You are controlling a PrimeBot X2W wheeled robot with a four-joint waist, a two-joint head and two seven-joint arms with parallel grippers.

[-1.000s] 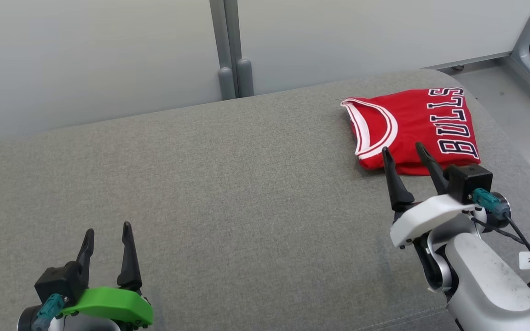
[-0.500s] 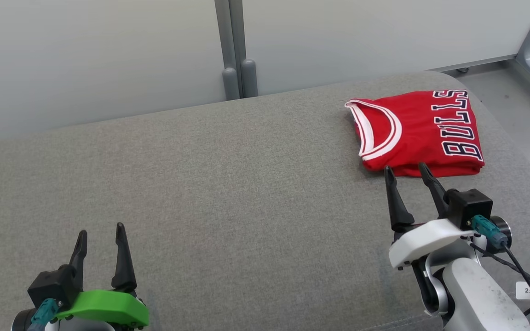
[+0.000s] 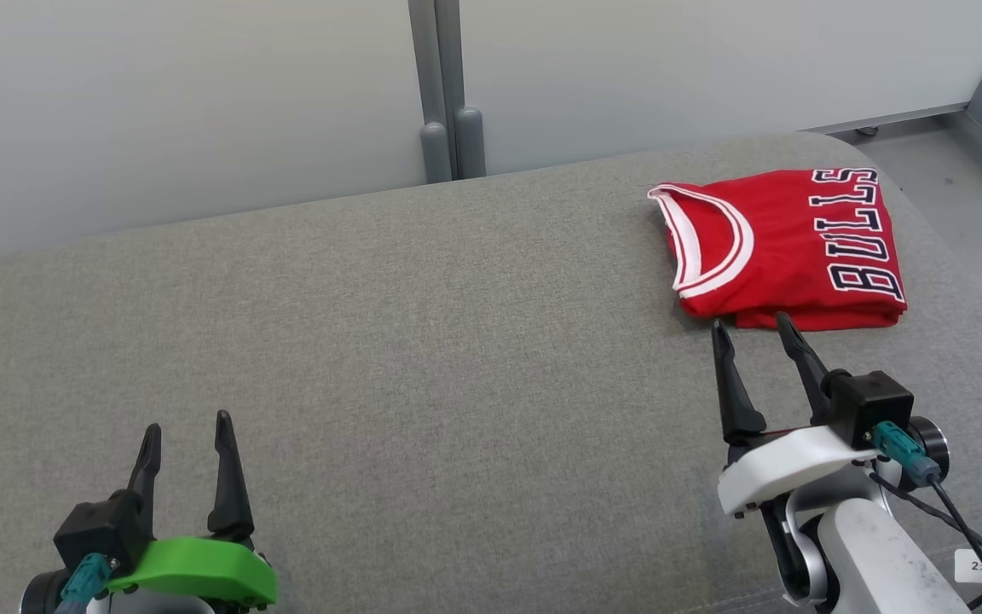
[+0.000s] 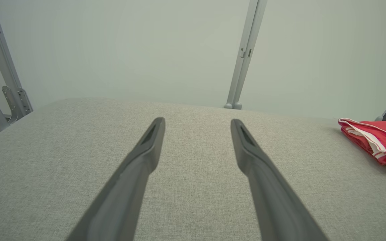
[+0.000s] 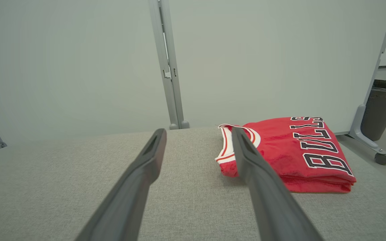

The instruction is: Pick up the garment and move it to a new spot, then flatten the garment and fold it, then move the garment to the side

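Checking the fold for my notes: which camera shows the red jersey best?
Head view: the whole folded jersey from above, lettering readable. The right wrist view is closer, but the right gripper partly covers its collar. The left wrist view cuts it off at the frame edge.

One garment [image 3: 789, 247] (folded), one table [image 3: 423, 341], four fingers [image 3: 731, 388].

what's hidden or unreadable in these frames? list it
- Left wrist view: the red jersey is cut off by the right edge, with its lettering out of frame.
- Right wrist view: one finger of the right gripper covers part of the jersey's collar.
- Head view: the print on the white cable tag is too small to read.
- All views: the jersey's folded under-layers are hidden by its top layer.
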